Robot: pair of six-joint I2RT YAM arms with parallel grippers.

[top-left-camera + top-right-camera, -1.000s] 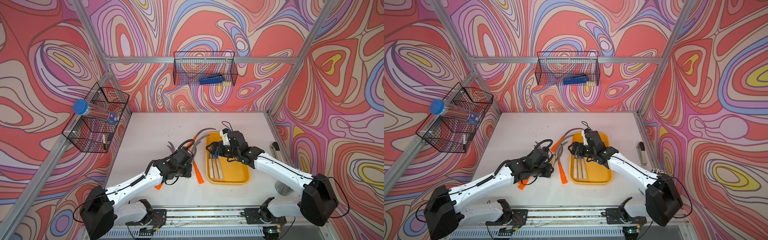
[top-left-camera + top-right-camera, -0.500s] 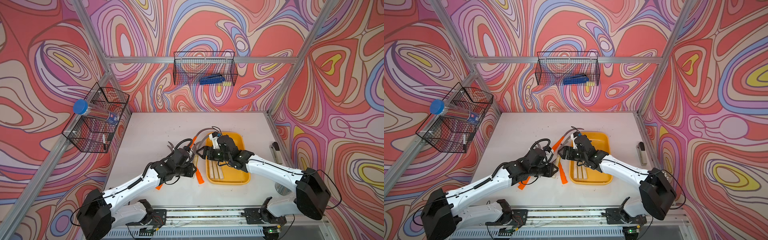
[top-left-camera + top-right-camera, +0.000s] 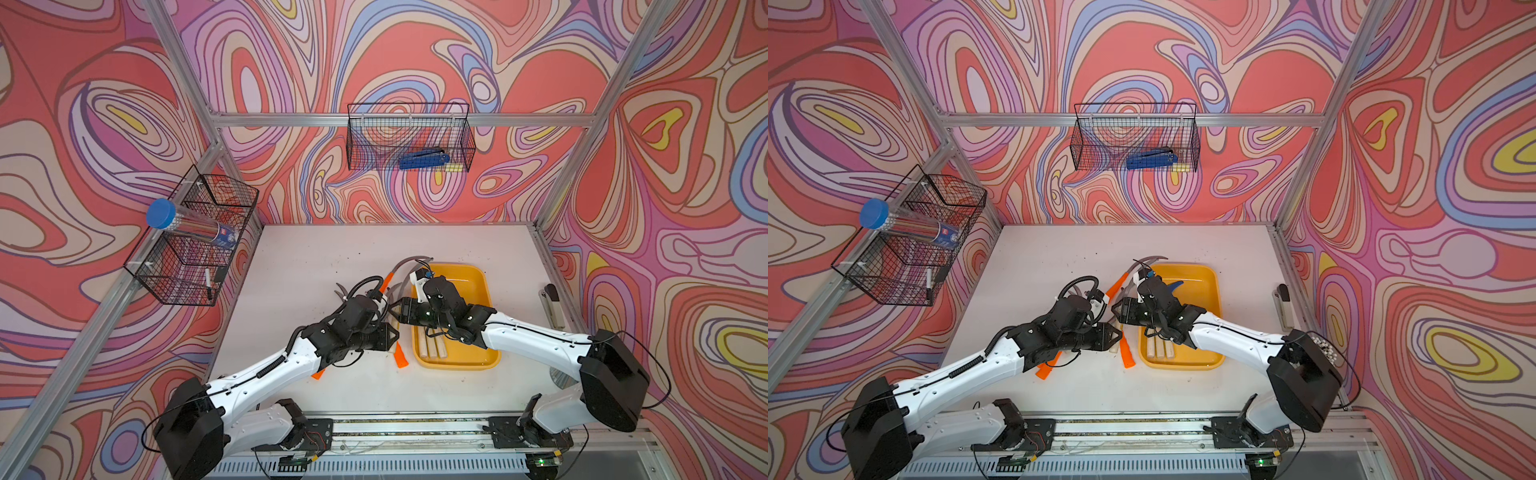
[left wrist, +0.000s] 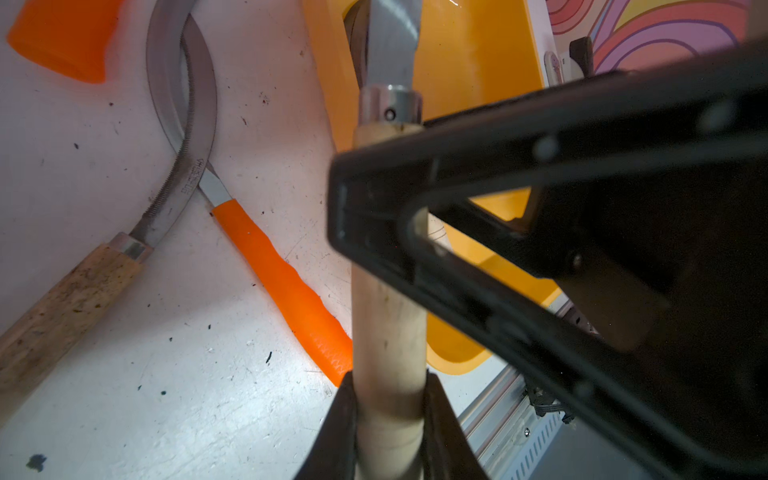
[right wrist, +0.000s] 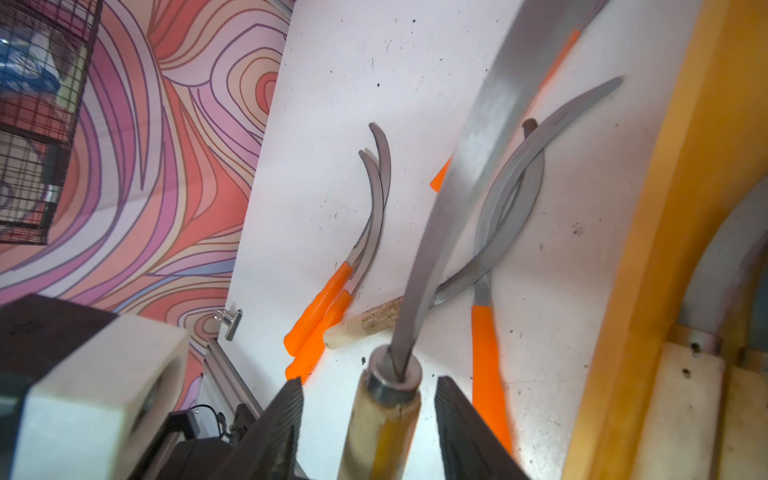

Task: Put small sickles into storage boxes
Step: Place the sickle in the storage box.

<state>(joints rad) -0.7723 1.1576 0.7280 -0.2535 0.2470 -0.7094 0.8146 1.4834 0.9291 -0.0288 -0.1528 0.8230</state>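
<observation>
Pale-wood sickle (image 4: pixel 382 340) clenched at handle butt by left pincer (image 4: pixel 390 388), held above bench (image 3: pixel 316 257) just beside yellow tray (image 3: pixel 473 280). Right pincer (image 5: pixel 369 390) straddles same handle near ferrule, jaws apart, gap each side. More sickles (image 3: pixel 432 351) lie in tray.

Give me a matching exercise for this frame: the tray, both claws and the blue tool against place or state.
1. yellow tray
2. right claw
3. blue tool
4. left claw

A. shut on a wooden-handled sickle
B. in the rear wire basket
C. open, jaws either side of that sickle's handle
D. on the table, other sickles lying in it

Pairs: 1-D, 2-C, 3-B, 4-A
</observation>
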